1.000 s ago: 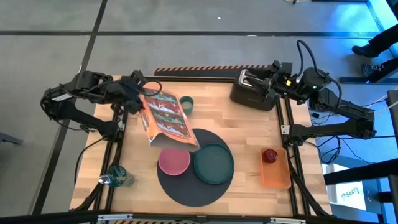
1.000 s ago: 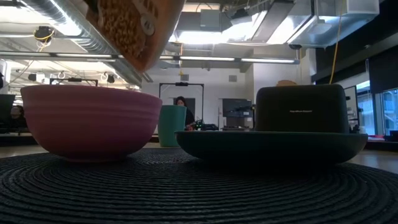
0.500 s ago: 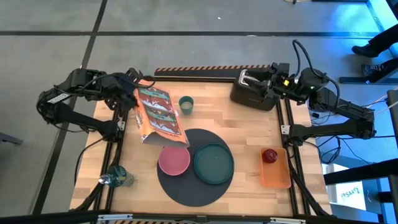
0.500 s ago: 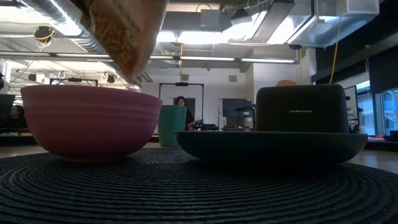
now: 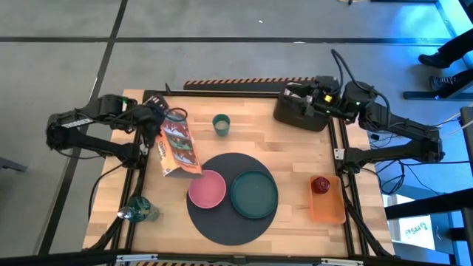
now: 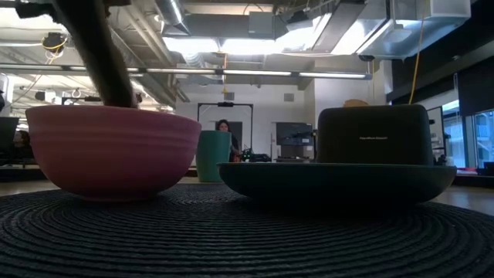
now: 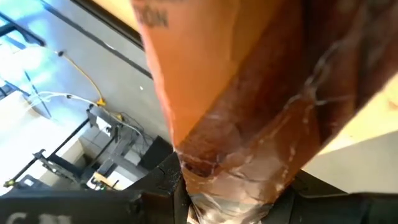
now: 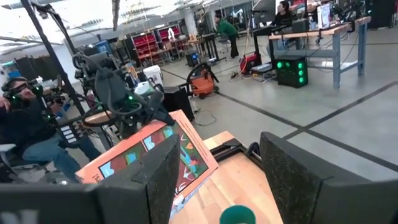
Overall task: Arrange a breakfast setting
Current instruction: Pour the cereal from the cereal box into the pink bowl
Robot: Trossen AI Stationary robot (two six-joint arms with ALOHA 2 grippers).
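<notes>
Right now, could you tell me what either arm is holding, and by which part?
The left gripper holds the cereal box by its upper end, tilted beside the pink bowl. The right gripper, fingers apart, holds nothing.

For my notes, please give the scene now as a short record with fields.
left hand: shut on the cereal box, held over the table's left side
right hand: open, above the toaster
mat: carries bowl and plate side by side
cup: upright, behind the mat
tray: holds the red fruit
</notes>
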